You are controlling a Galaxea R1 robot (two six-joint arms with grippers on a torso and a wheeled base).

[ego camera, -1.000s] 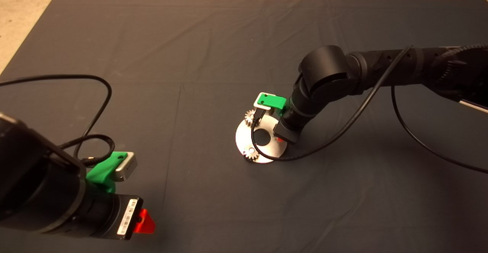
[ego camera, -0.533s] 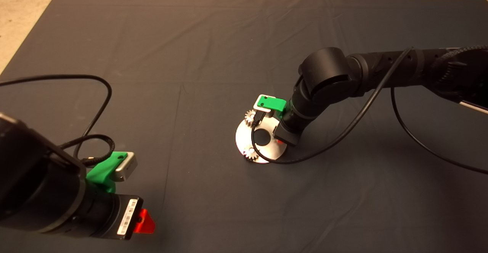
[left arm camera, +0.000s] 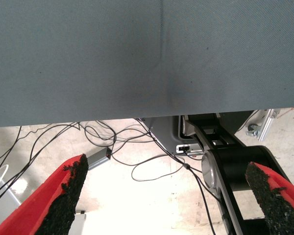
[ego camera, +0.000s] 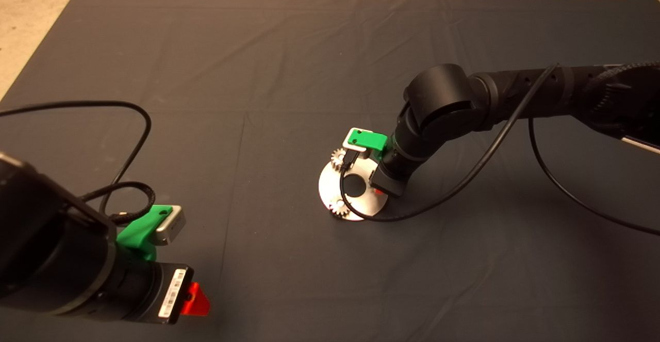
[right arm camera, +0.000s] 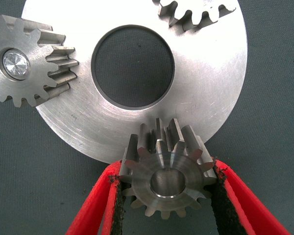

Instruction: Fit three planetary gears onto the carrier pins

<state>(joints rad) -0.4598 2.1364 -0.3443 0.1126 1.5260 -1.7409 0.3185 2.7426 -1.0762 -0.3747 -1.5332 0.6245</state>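
Nothing has shifted since half a second ago; before that the right arm eased slightly sideways over the disc [right arm camera: 220, 88]. Right gripper [right arm camera: 167, 188] has its pads clamped on the third gear [right arm camera: 167, 181] over the disc's right rim (bore dark, pin not visible), with one gear [right arm camera: 27, 63] seated on its pin [right arm camera: 15, 62] and another [right arm camera: 193, 12] partly out of view. Left gripper [left arm camera: 164, 196] waits at the mat's [ego camera: 258, 74] lower left edge, fingers apart, floor cables [left arm camera: 137, 147] beyond.

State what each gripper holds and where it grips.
Right gripper clamps a gear by its toothed rim, at the disc's edge. Left gripper is open, holding nothing.
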